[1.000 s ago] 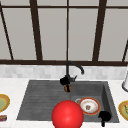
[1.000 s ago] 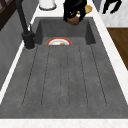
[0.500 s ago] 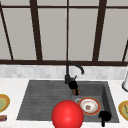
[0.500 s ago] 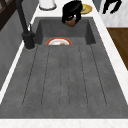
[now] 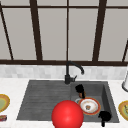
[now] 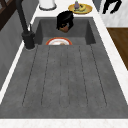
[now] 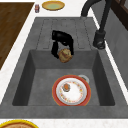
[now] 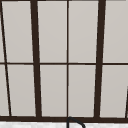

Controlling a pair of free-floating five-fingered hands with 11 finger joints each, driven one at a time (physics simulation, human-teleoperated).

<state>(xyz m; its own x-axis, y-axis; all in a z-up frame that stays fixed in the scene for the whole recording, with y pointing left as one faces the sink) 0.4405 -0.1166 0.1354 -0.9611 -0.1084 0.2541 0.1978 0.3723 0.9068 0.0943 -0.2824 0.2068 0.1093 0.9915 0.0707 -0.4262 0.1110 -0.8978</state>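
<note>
A brown round food item [image 7: 65, 55] is gripped by the left hand [image 7: 61, 40] with curled fingers above the sink [image 7: 40, 82], not yet set on the plate [image 7: 72, 91]; the right hand [image 5: 104, 116] hangs idle, its fingers unreadable.

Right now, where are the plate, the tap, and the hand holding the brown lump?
plate [image 7: 72, 92], right side view, white middle.
tap [image 5: 67, 78], front view, base of its post.
left hand [image 7: 61, 38], right side view, its back, fingers curled round the brown lump [image 7: 65, 55].

I see black faucet [image 5: 71, 71] behind basin | red ball [image 5: 67, 115] at sink's front edge | yellow plate [image 7: 53, 5] with small can [image 7: 37, 8] beside it on left counter | white jar [image 6: 47, 3] on right counter | dark-framed window [image 8: 67, 60] above
</note>
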